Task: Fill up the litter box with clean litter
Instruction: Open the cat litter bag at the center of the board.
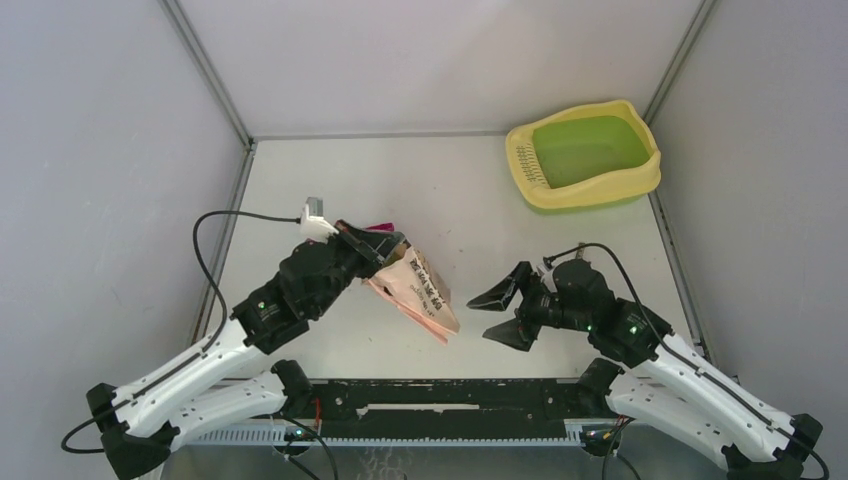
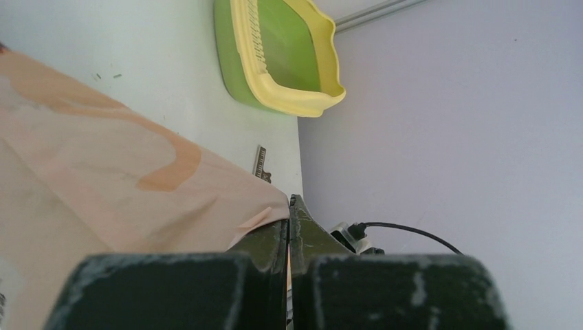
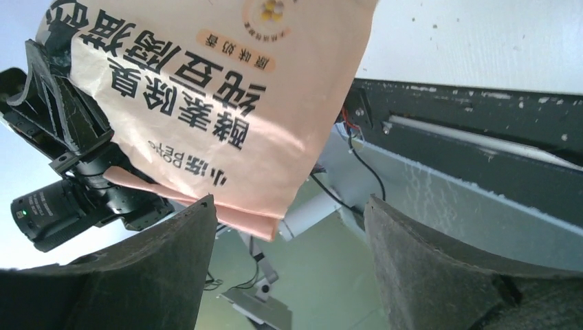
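The left gripper (image 2: 289,213) is pinched tight on an upper edge of the bag (image 1: 415,290), which hangs tilted from it. Just right of the bag, the right gripper (image 1: 478,318) has its jaws wide apart around nothing, with the bag's lower corner just ahead of them. The litter box (image 1: 590,195) sits well apart from the bag, beyond it to the right, and its green basin looks bare. No litter shows; presumably it is inside the bag. The bag looks soft and saggy, likely to shift as granules slide — a second hold near its bottom corner should steady the pour.
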`<state>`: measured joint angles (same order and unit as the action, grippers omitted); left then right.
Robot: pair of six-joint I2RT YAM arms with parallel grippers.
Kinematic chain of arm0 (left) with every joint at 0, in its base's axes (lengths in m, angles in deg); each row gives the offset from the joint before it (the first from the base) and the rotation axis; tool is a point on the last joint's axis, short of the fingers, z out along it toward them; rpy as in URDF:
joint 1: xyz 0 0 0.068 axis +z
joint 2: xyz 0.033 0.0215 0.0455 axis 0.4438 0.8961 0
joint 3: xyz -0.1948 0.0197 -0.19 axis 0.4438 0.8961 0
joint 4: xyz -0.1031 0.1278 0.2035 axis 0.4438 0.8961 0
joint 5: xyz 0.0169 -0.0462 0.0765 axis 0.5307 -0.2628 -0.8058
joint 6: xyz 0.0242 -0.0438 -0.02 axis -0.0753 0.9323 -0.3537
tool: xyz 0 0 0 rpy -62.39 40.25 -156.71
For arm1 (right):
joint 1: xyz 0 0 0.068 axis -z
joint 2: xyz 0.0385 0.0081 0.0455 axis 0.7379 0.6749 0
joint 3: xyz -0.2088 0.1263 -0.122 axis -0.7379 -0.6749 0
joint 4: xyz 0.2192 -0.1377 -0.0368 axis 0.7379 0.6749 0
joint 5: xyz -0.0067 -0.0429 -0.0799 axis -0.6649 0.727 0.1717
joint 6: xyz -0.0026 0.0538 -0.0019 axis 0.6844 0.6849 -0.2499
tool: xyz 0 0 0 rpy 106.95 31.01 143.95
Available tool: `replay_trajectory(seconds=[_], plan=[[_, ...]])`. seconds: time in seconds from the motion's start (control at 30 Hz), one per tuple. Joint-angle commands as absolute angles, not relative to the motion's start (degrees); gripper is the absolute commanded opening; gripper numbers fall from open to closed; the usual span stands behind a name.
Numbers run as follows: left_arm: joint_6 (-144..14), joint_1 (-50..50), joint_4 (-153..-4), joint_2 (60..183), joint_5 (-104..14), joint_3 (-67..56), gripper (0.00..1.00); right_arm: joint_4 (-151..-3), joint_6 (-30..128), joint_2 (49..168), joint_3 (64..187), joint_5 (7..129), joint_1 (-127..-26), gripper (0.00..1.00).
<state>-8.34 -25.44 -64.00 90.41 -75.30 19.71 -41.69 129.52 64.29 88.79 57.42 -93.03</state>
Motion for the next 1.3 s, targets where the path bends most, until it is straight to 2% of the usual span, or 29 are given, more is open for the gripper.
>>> replay_trajectory(seconds=[0.0,0.33,0.4,0.47,0.53,0.6,0.67,0.73,0.77,1.1,1.27], plan=[[-8.62,-25.56,-73.34,90.88,-75.67,17.33,0.0,-45.08,136.43,65.0,88.61,54.19,-93.32,0.85],[-9.57,-25.55,-73.81,93.5,-74.56,15.67,0.0,-50.56,140.95,71.11,88.62,53.87,-97.57,0.89],[-9.53,-25.51,-74.06,93.92,-73.71,15.5,0.0,-51.83,141.03,72.03,88.62,54.58,-97.78,0.87],[-9.58,-25.56,-74.58,94.67,-71.98,15.03,0.0,-52.75,141.35,72.8,88.62,55.72,-97.56,0.81],[-9.69,-25.58,-74.67,95.58,-70.22,14.42,0.0,-54.53,141.35,73.42,88.61,56.45,-96.62,0.7],[-9.72,-25.52,-74.66,96.2,-68.72,14.08,0.0,-56.55,141.28,73.8,88.62,56.33,-95.39,0.56],[-9.71,-25.52,-74.58,96.51,-67.65,14.19,0.0,-58.2,141.03,74.09,88.61,55.69,-94.03,0.35],[-9.76,-25.52,-74.49,96.7,-67.1,14.4,0.0,-59.33,140.17,74.6,88.61,54.71,-92.03,0.06],[-9.72,-25.51,-74.35,96.93,-66.72,14.54,0.0,-59.59,139.53,75.01,88.62,53.85,-90.84,0.0],[-9.46,-22.88,-74.15,96.55,-63.89,15.76,0.0,-66.52,133.51,75.27,88.96,43.98,-78.5,0.0],[-8.73,-22.36,-73.77,95.52,-63.05,17.98,0.0,-55.66,121.76,76.02,97.26,42.19,-72.31,0.0]])
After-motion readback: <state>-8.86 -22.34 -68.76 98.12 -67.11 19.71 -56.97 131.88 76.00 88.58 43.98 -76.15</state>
